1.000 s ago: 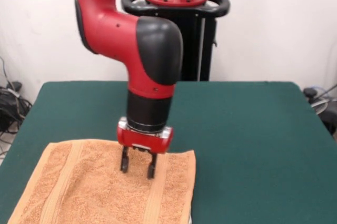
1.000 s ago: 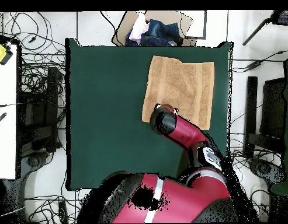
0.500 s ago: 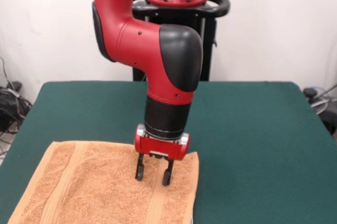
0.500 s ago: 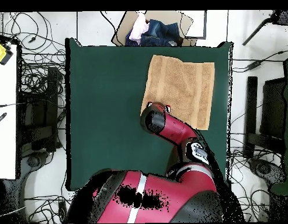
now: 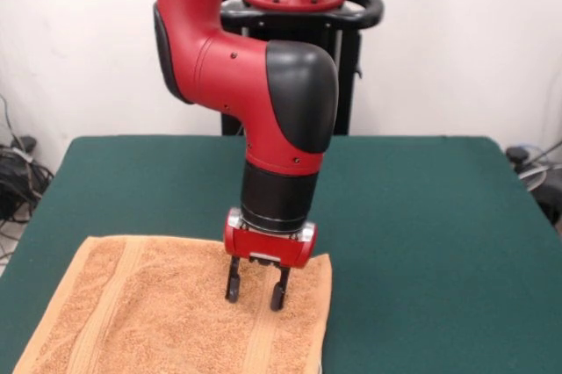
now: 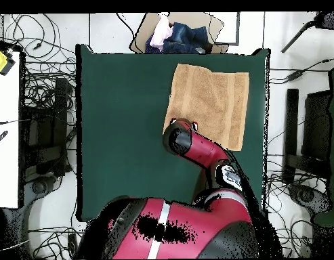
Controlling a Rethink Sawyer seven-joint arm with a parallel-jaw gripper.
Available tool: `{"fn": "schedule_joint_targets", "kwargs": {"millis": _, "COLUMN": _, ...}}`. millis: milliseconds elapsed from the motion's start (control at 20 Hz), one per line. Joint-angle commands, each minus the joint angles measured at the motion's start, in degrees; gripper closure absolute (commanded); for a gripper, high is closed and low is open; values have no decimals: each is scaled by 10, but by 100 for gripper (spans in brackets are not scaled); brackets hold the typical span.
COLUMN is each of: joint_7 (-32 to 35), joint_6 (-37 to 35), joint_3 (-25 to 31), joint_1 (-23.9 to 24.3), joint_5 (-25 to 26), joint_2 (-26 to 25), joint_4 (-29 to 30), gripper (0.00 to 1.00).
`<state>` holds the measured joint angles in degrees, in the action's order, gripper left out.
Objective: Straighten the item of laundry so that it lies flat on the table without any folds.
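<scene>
**One towel, near flat — end effector over its corner**

One item of laundry [image 5: 180,312], an orange-tan terry towel, lies spread on the green bench [image 5: 413,216] toward the front view's lower left, running off the bottom edge there. In the overhead view it shows as a near-square patch [image 6: 213,98] close to the bench's far edge, bands running along two sides. No fold is plain to see; the corner under the arm is hidden from above.

End effector [image 5: 255,288]: fingers spread apart, pointing straight down, nothing between them. Tips sit on or just above the pile near the towel's far right corner in the front view — contact cannot be told for certain.

Judgement on the step: this looks like a check or final tug at that corner. To do it well, pinch only the top layer close to the hem, draw outward and low along the bench, and release before the cloth bunches. Lifting high would risk dragging the whole towel.
</scene>
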<state>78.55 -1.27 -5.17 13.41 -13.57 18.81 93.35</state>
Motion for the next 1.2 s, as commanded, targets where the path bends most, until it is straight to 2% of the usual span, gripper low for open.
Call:
{"fn": "schedule_joint_targets", "kwargs": {"millis": 50, "joint_7": 99, "joint_6": 7, "joint_3": 52, "joint_1": -9, "joint_5": 10, "joint_2": -49, "joint_4": -29, "gripper": 0}}
{"fn": "schedule_joint_targets", "kwargs": {"millis": 850, "joint_7": 156, "joint_6": 34, "joint_3": 84, "joint_1": -22, "joint_5": -27, "joint_2": -66, "joint_4": -6, "gripper": 0}}
{"fn": "schedule_joint_targets", "kwargs": {"millis": 1200, "joint_7": 194, "joint_6": 26, "joint_3": 47, "joint_1": -74, "joint_5": -77, "joint_2": -42, "joint_4": 12, "gripper": 0}}
